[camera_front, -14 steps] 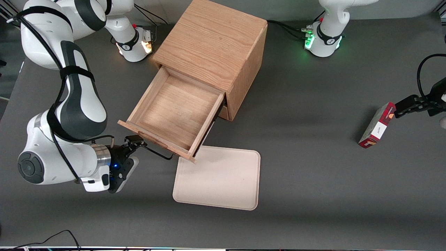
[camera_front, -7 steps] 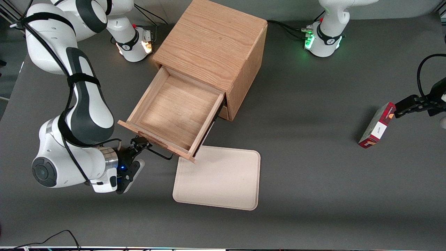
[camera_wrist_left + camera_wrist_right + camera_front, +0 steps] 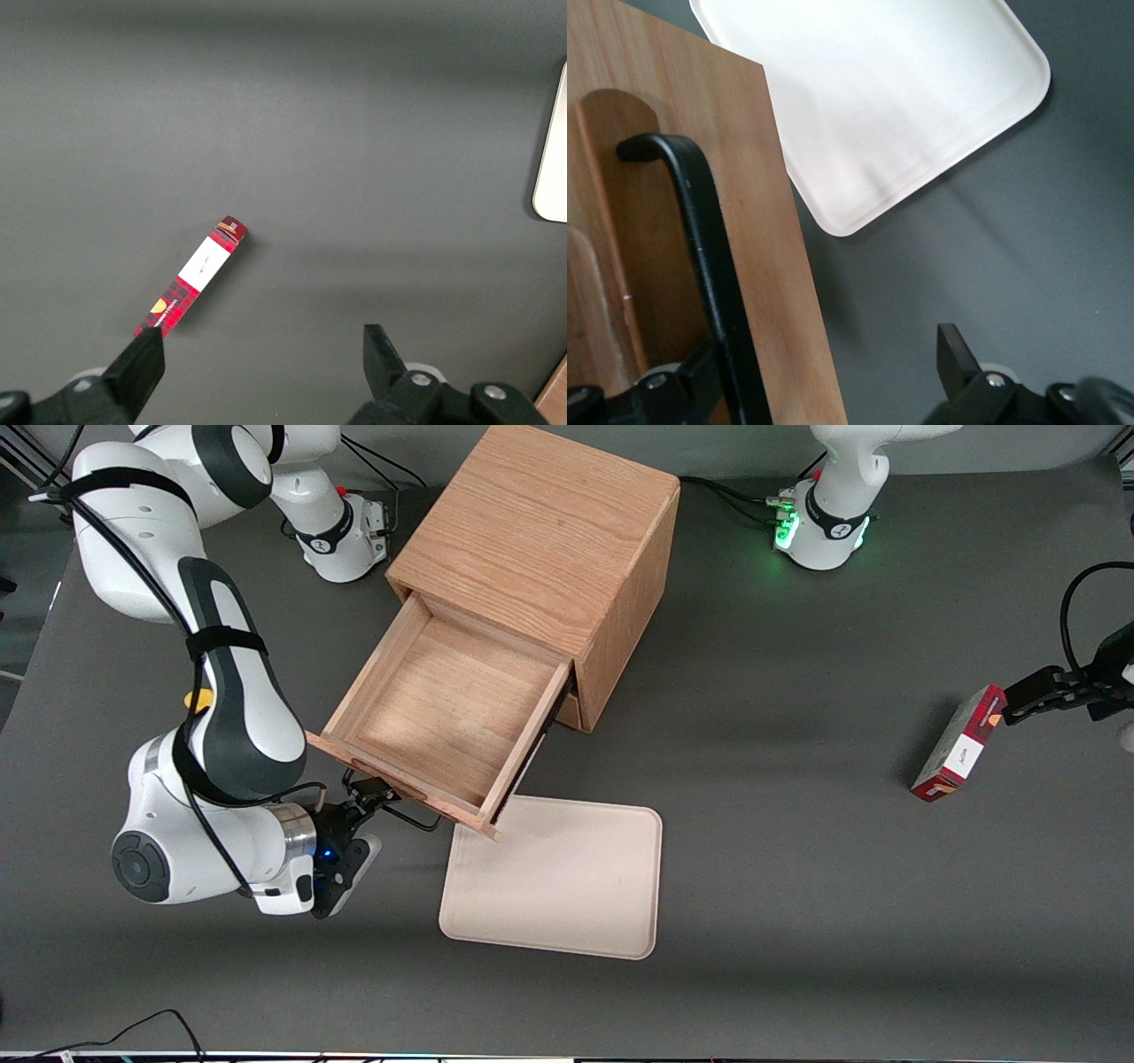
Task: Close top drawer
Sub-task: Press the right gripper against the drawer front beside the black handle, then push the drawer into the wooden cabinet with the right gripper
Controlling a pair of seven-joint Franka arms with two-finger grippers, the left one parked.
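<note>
Oak top drawer (image 3: 440,710) open, gripper (image 3: 369,795) at handle (image 3: 409,817)

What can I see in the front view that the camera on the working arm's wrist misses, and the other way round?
Only the front view shows the whole cabinet, the inside of the pulled-out top drawer, and the red box toward the parked arm's end of the table. Only the right wrist view shows, close up, the gripper open, with one finger against the drawer's black handle. Both show the drawer front, the handle and the white tray.
</note>
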